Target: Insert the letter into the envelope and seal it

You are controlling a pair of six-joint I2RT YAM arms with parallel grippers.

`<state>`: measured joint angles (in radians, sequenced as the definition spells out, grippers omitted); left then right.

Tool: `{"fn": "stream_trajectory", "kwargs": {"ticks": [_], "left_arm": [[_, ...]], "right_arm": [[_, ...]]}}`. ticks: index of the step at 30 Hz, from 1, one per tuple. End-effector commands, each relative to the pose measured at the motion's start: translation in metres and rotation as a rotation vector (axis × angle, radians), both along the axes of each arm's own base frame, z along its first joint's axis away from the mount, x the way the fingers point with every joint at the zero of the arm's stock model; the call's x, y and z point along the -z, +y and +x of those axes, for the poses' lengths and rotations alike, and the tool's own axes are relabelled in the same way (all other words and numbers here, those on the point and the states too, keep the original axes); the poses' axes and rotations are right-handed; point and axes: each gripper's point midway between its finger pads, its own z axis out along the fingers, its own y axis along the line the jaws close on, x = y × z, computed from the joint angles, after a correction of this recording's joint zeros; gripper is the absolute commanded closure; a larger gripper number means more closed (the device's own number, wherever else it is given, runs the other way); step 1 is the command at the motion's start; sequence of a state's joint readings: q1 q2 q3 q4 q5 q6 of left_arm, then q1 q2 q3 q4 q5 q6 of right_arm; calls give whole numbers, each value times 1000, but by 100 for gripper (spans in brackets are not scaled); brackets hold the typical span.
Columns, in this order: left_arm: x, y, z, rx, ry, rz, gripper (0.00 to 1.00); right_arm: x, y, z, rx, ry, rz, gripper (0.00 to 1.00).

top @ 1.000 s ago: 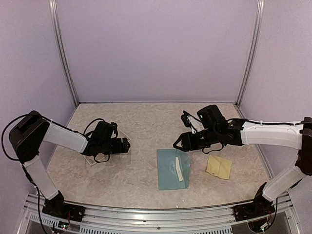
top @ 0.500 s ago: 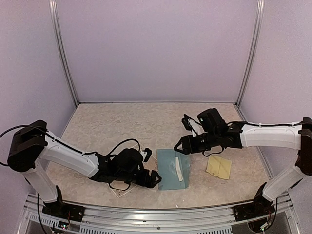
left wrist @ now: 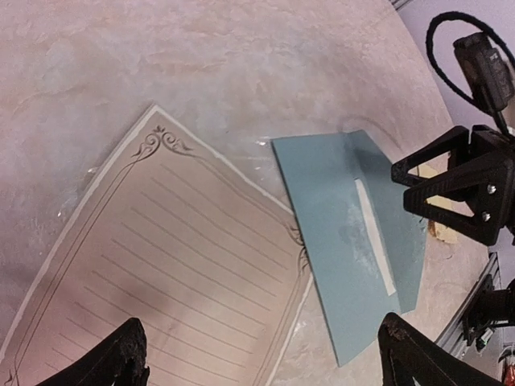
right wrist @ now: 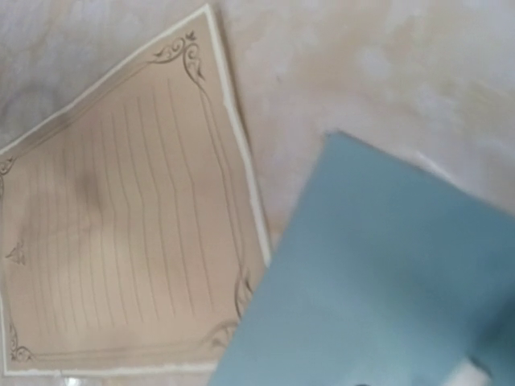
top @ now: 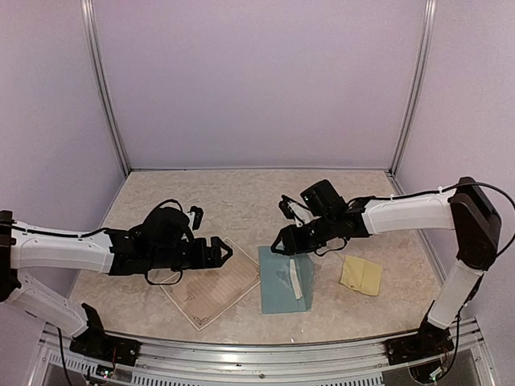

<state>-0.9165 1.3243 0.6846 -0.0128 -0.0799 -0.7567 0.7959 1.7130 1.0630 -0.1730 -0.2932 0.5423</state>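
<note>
The letter, a tan lined sheet with a scrolled border, lies flat on the table just left of the envelope. The envelope is teal-blue, with a white strip down its right part. In the left wrist view the letter and the envelope nearly touch at one corner. My left gripper hovers open over the letter's far edge and holds nothing; its fingertips frame the sheet. My right gripper hangs over the envelope's far left corner, jaws apart and empty. Its own view shows the letter and the envelope, not its fingers.
A small yellow-tan sticker sheet lies right of the envelope. Metal posts and lilac walls close in the marbled table at the back and sides. A metal rail runs along the near edge.
The letter went from the back left, under the left gripper, to the front beside the envelope. The left gripper then drew back up and left. The right gripper shifted left along the envelope's far edge.
</note>
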Motion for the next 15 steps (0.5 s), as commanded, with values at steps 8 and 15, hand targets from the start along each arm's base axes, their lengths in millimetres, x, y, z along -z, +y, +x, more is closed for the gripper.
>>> {"fn": "stream_trajectory", "kwargs": {"ticks": [8, 15], "left_arm": [[53, 43, -23, -6, 183, -4, 5], [74, 48, -17, -28, 190, 27, 5]], "right_arm": [[12, 65, 19, -178, 13, 60, 55], [40, 88, 32, -201, 61, 58, 56]]}}
